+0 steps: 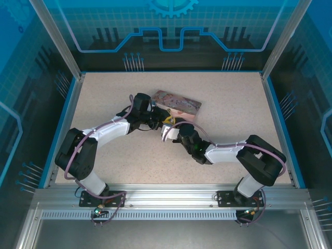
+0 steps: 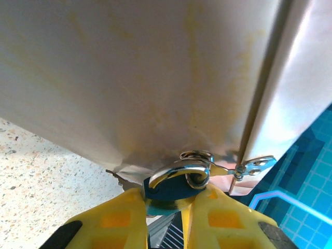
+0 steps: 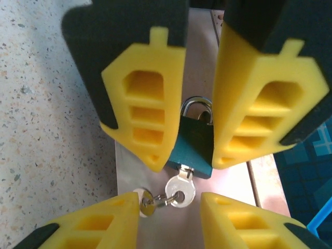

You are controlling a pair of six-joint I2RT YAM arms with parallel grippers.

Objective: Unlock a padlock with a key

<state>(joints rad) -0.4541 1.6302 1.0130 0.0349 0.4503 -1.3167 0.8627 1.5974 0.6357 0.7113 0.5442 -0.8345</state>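
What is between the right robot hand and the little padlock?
The key. In the right wrist view it is stuck into the padlock and sits just ahead of the right gripper, whose jaws stand apart.

There were two arms, the left arm (image 1: 104, 136) and the right arm (image 1: 228, 153). Each carried one gripper, so two in all: the left gripper (image 3: 189, 155) and the right gripper (image 3: 171, 207). Each gripper had two yellow fingers (image 3: 142, 104), four together. There was one padlock (image 3: 196, 140) with one shackle (image 3: 196, 105). There was one key (image 3: 181, 189), and one small ring (image 3: 163, 198) on it held one more metal piece (image 3: 147, 204); if that was a second key, I could not tell. There was one tin (image 1: 176, 104) and one table (image 1: 233, 114).
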